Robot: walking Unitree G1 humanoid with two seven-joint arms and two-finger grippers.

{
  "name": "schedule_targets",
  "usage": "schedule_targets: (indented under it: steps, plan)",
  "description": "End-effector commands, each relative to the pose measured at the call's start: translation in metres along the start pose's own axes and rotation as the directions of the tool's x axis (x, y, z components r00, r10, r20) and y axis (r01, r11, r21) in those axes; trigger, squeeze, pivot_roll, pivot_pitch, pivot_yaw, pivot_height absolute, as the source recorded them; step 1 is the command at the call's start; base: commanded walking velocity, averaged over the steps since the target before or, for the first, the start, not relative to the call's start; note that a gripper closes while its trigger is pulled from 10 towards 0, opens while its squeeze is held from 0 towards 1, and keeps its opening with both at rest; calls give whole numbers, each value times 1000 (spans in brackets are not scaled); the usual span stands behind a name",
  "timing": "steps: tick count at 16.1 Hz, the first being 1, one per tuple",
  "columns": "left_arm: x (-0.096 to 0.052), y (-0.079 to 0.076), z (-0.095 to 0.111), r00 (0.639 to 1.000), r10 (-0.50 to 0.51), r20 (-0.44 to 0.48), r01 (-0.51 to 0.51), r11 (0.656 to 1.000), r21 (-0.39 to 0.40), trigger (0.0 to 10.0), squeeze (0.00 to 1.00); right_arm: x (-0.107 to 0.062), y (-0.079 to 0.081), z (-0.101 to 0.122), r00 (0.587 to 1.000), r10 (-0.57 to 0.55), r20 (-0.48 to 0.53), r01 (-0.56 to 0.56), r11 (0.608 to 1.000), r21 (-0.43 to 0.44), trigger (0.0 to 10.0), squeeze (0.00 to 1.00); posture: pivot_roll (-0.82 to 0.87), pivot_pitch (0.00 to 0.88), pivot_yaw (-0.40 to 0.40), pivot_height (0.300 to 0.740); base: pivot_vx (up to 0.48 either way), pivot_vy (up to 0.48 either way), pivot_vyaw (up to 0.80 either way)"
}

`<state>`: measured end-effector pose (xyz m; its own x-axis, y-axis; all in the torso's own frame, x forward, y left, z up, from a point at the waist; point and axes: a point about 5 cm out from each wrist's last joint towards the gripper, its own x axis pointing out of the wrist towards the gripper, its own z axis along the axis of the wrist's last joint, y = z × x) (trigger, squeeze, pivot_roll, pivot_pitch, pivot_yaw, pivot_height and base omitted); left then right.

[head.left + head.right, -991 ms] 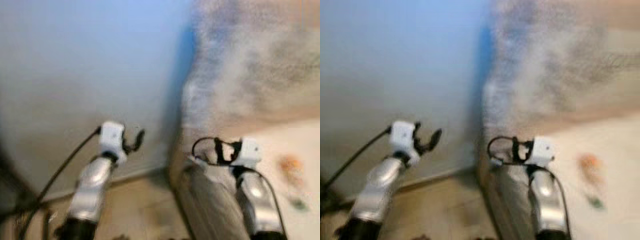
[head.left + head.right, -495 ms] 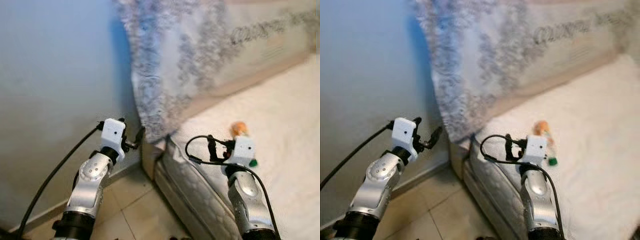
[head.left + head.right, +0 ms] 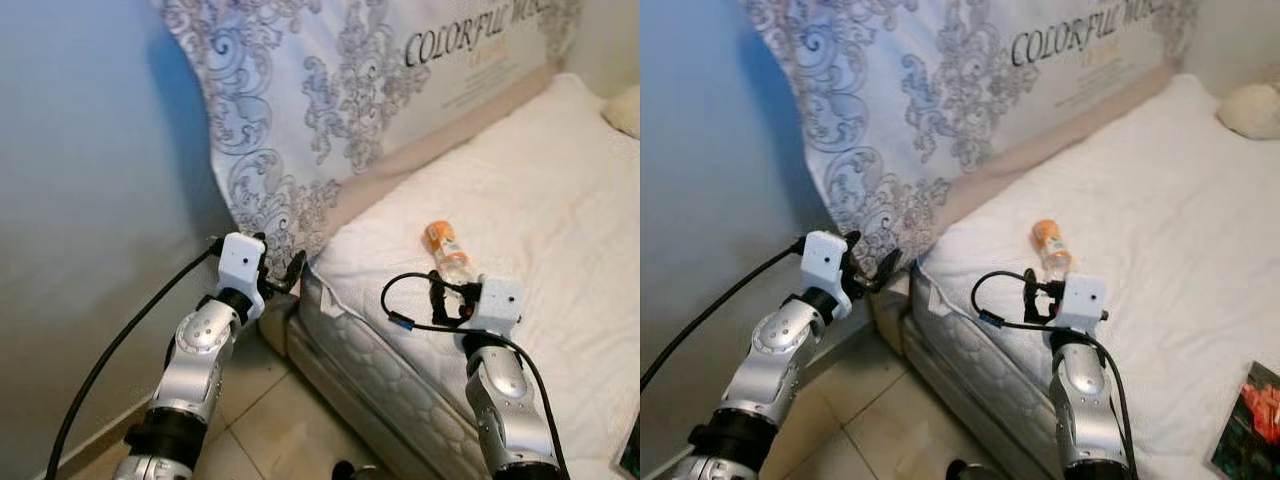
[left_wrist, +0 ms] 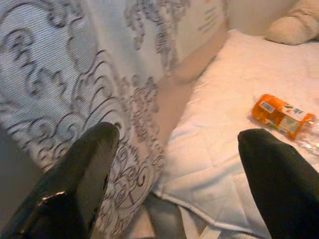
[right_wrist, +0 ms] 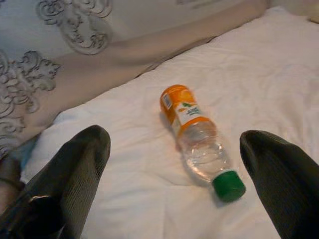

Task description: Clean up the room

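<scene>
From the head, looking down at the corner of the bed point(image 3: 560, 190), a plastic bottle point(image 3: 447, 252) lies on its side on the white mattress cover, near the headboard in its patterned cloth cover. The right gripper point(image 3: 436, 303) hovers just short of the bottle, low over the bed's edge, which reads as lining up for a pick. The left gripper point(image 3: 281, 279) hangs off the bed's corner, beside the covered headboard, likely just kept out of the way. A printed card point(image 3: 1250, 420) lies nearer on the bed.

Along the left gripper, its fingers point(image 4: 75, 179) stand wide apart with nothing between them; the bottle point(image 4: 279, 115) shows well beyond.

Along the right gripper, the fingers point(image 5: 65, 179) are also spread wide and empty, framing the bottle point(image 5: 199, 142). It has an orange label, a clear crumpled-looking body and a green cap point(image 5: 228, 185) turned toward the gripper; it looks nearly empty, so probably light.
</scene>
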<state>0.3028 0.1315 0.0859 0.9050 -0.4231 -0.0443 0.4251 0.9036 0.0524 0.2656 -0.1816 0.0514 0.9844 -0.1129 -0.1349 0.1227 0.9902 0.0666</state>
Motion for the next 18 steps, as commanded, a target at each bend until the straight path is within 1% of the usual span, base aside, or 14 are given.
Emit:
schedule_targets:
  steps: [1,2,3,4,7,8,9,10,12,14,15,16,17,18]
  plan:
    - [2,-3,3,999,-32,21,32,999,4,10000,0,1,-2,8,999,-20,45,19,1000,17,10000,0,105,0,-14,740,0,480,-681]
    - [3,-3,4,999,-34,26,33,999,23,10000,0,1,-6,10,997,-47,62,48,999,-6,10000,0,105,0,-12,740,0,480,-669]
    - [4,-4,5,999,-36,27,35,999,25,10000,0,0,-10,9,996,-64,64,64,998,-7,10000,0,104,0,-12,740,0,0,-663]
    - [5,-5,5,999,-39,27,39,999,17,10000,0,1,-13,7,996,-83,46,82,996,17,10000,0,105,0,-12,740,0,0,-669]
    - [6,-8,3,998,-55,19,55,998,19,10000,0,1,-17,5,994,-107,33,106,994,36,10000,0,102,0,-10,740,0,0,-673]
    - [6,-8,3,998,-53,21,52,998,23,10000,0,1,-16,5,994,-105,32,103,994,42,10000,0,102,0,-10,740,0,0,-675]
    - [6,-7,3,999,-42,25,41,999,32,10000,0,1,-15,6,994,-105,39,104,994,40,10000,0,98,0,-8,740,0,-461,-675]
    - [7,-8,3,998,-49,27,48,999,21,10000,0,1,-14,6,994,-99,45,97,995,34,10000,0,94,0,-5,740,0,-450,-675]
    - [8,-11,3,998,-59,30,58,998,13,10000,0,0,-10,8,995,-69,69,70,998,-9,10000,0,91,0,-4,740,0,-428,-338]
    - [4,-6,0,999,26,40,-23,998,-60,10000,0,-1,-4,9,997,-30,68,31,999,-10,10000,0,89,0,-4,740,0,0,0]
    - [-3,0,-1,993,104,47,-99,990,-102,10000,0,-5,-4,10,997,-17,71,17,1000,0,10000,0,89,0,-9,740,0,0,0]
    - [-13,1,0,990,129,63,-124,989,-76,10000,0,-14,-6,9,998,8,69,-8,1000,1,10000,0,97,0,-18,740,0,0,0]
    - [-18,-2,5,993,89,82,-86,996,-39,10000,0,-26,-10,1,1000,10,18,-10,999,33,10000,0,100,0,-21,740,0,0,0]
    - [-17,-4,10,995,40,94,-37,999,-27,10000,0,-30,-10,1,999,33,7,-33,999,-11,10000,0,114,0,-29,740,0,0,-656]
